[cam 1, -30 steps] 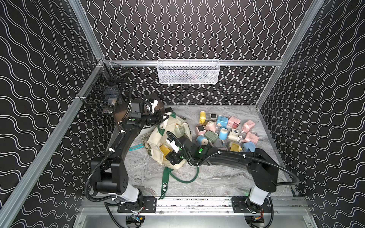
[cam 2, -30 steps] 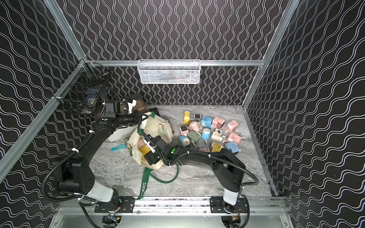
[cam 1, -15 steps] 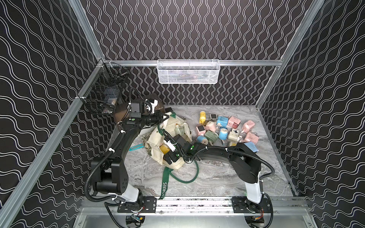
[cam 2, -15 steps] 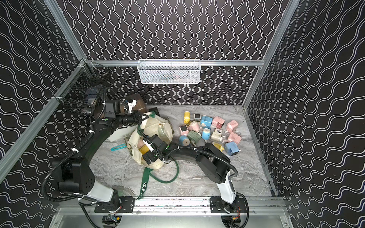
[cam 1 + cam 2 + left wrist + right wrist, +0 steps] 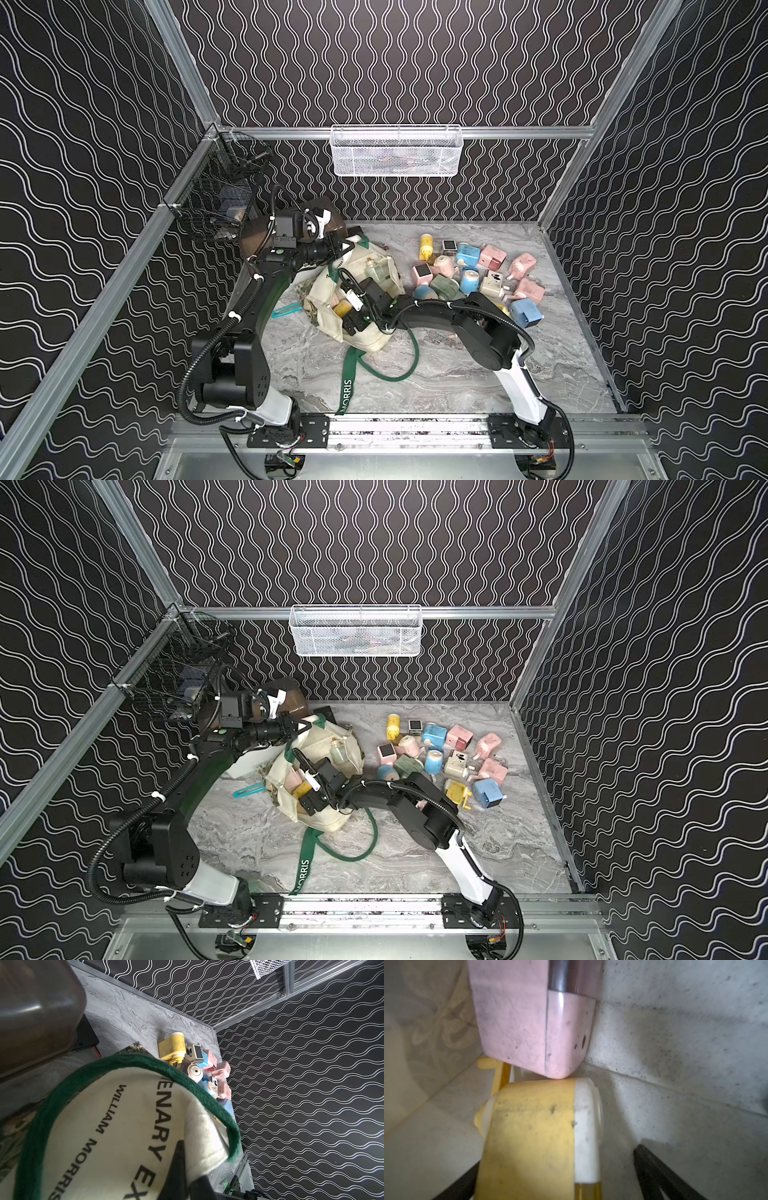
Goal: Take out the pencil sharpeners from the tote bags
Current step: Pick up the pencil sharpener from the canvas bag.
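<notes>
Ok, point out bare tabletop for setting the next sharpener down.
Barest: grey marble tabletop front right, between the black right arm, side wall and front rail. Also the front strip left of the dark green strap. Crowded: pastel plastic sharpeners piled back right.

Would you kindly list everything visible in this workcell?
tote bag: one, cream with green straps, table centre.
sharpeners in the bag: two seen, yellow and pink, touching.
pale green sharpener: one, at the bag's far side.
sharpeners on the table: about fourteen, pastel mix, heaped right of the bag.
teal strip tool: one, left of the bag.
box: one, white, brown lid, back left.
white mesh basket: one, back rail.
black wire basket: one, left rail.
left pincer: black, shut on the bag's rim.
right pincer: black, open, astride the yellow sharpener.
</notes>
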Tool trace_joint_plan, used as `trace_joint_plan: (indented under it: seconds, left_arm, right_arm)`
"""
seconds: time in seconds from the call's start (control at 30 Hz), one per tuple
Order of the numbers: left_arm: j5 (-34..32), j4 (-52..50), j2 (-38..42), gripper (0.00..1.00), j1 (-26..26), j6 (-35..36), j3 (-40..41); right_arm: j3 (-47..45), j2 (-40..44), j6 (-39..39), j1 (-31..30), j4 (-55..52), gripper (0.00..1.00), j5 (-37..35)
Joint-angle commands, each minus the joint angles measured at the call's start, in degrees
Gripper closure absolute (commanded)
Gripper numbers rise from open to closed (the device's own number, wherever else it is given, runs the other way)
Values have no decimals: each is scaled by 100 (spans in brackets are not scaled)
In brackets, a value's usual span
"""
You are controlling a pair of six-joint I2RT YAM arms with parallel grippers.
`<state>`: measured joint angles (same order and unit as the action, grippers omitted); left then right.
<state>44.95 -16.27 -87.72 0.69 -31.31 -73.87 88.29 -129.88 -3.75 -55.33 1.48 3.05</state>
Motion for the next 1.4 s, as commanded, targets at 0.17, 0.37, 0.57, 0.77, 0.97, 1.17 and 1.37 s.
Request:
trace_joint_plan:
  seconds: [0.17, 0.37, 0.57, 0.77, 0.97, 1.17, 1.37]
  left_arm:
    - [139, 89, 31, 100, 1, 46, -27]
    - [128, 62, 55, 100, 1, 71, -23]
    - [117, 63, 71, 100, 1, 74, -9]
    - [118, 80, 89, 100, 1, 64, 13]
    - [128, 80, 54, 100, 1, 59, -5]
    - [133, 91, 59, 100, 1, 46, -5]
    - [135, 78, 30, 100, 1, 55, -25]
  right_arm:
    - [109, -257, -65, 6, -59, 16, 228]
    - [-452, 255, -65, 13, 351, 24, 142]
    - [-890, 808, -96, 12, 375, 29, 164]
    - [-1071, 910, 3, 20, 334, 27, -11]
    - [-822, 583, 47, 20, 162, 6, -236]
    - [-619, 276, 290, 68, 135, 0, -538]
    - [-260, -83, 498, 107, 7, 6, -80]
